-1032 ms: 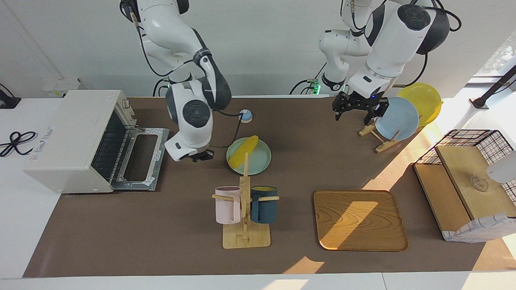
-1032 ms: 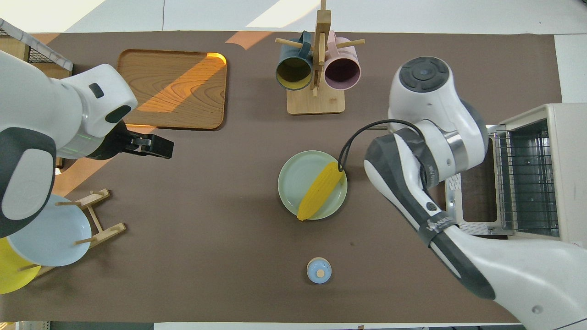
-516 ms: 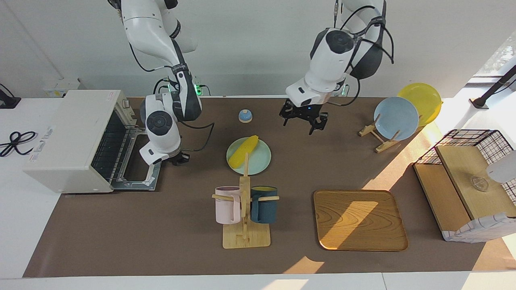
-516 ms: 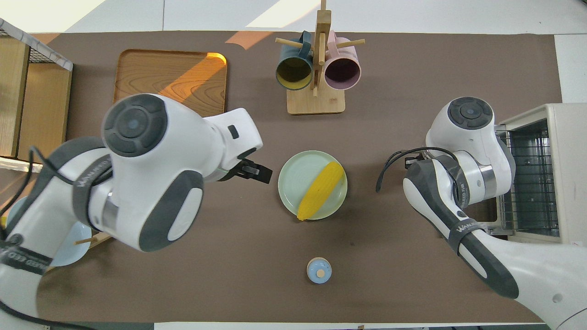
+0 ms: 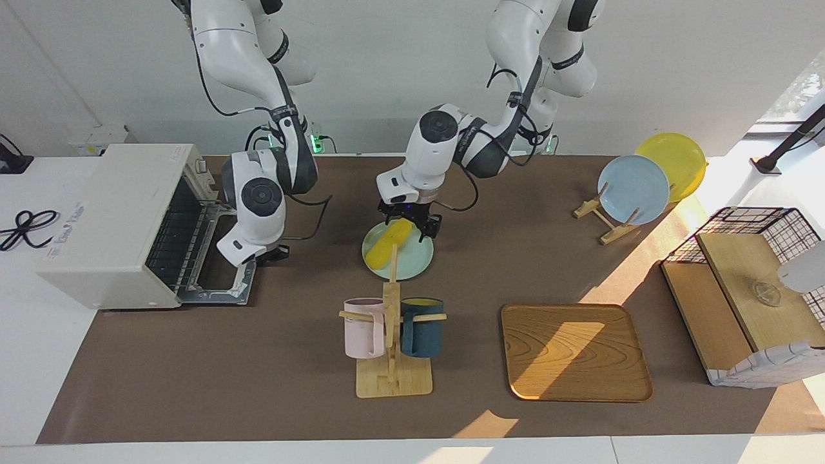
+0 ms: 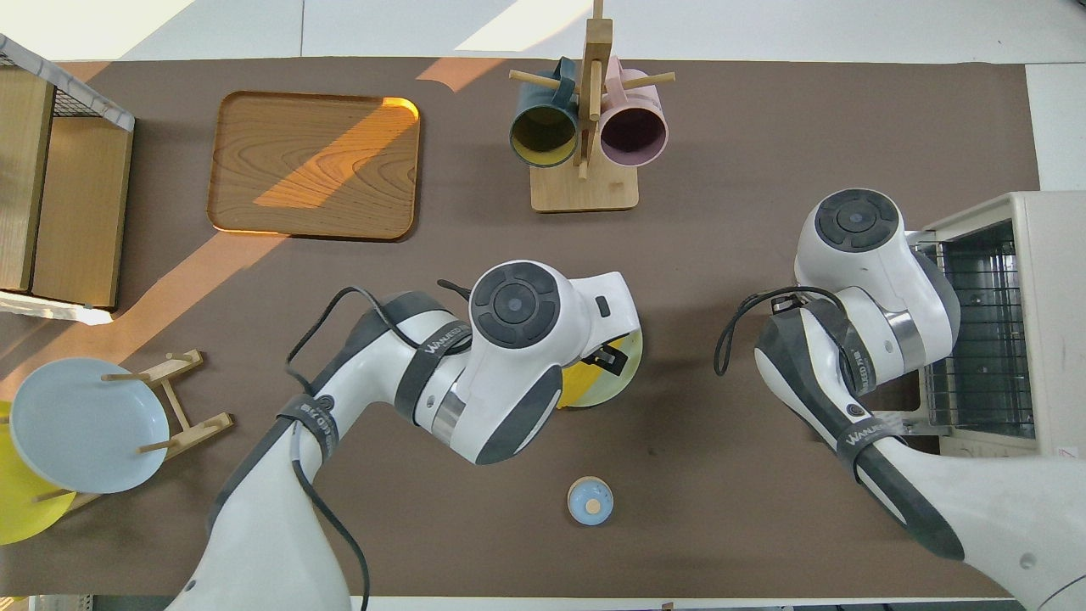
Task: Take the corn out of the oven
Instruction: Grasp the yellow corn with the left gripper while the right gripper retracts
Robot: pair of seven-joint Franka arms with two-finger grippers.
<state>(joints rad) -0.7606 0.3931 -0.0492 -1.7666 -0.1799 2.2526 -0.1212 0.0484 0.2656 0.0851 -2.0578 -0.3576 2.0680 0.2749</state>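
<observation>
Hanging over the pale green plate, left claw straddling the corn's upper end, fingers spread, contact unclear. Lying on that plate, corn, out of the oven. Waiting by the oven's lowered door, right claw; finger state impossible to tell. From overhead, covering most of plate and corn, left arm; on the worktop, oven gaping beside the right arm.

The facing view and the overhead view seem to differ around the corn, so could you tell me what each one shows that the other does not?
Only the facing view shows most of the corn lying on the green plate, with the left gripper down at its upper end. Only the overhead view shows the small blue bell. Both show the oven with its door down and the right gripper at that door.
</observation>
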